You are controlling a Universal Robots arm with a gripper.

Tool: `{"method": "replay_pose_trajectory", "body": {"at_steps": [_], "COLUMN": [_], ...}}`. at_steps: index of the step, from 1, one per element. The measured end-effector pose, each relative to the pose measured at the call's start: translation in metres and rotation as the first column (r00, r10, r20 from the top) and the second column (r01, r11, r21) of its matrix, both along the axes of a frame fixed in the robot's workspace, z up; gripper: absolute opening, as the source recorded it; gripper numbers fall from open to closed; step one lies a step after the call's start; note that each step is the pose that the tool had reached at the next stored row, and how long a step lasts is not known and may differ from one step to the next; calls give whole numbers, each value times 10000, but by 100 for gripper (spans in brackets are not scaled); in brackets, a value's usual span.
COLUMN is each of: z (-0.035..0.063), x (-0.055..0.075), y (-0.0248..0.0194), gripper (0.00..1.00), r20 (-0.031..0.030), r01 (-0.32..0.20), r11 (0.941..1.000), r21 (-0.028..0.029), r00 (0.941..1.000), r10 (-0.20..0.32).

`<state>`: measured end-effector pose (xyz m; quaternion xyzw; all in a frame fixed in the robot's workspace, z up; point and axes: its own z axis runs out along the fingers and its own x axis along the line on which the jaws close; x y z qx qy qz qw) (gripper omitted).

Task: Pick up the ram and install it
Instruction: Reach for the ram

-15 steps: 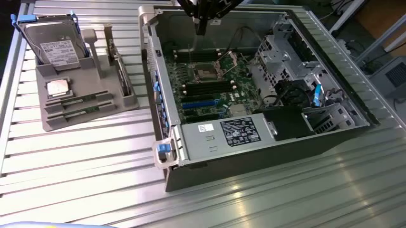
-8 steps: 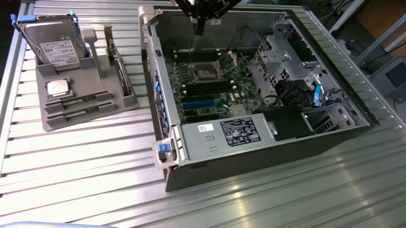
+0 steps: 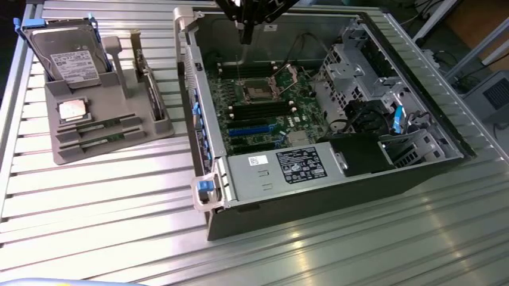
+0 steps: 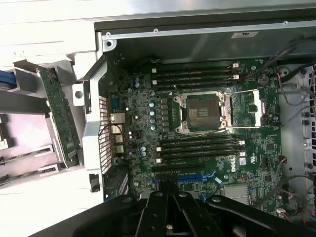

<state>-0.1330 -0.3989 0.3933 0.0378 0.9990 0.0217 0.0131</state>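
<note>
Above the open case [image 3: 318, 208], hand [image 3: 247, 39] narrow and empty, ram [image 4: 59, 113] well apart in grey holder [image 3: 104, 136]

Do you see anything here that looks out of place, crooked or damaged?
Nothing looks spilled, broken or askew. The CPU socket is open and empty, and the memory slots beside it are empty too; the silver CPU chip lies in the grey holder. That looks like unfinished assembly, not a fault.
</note>
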Motion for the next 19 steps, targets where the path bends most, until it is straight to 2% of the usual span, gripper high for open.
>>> {"method": "replay_pose_trajectory", "body": {"at_steps": [19], "z": [0], "x": [-55], "y": [0], "gripper": [11], "r20": [1], "r01": [0], "r11": [10000], "r21": [1], "r00": [10000], "r10": [0]}}
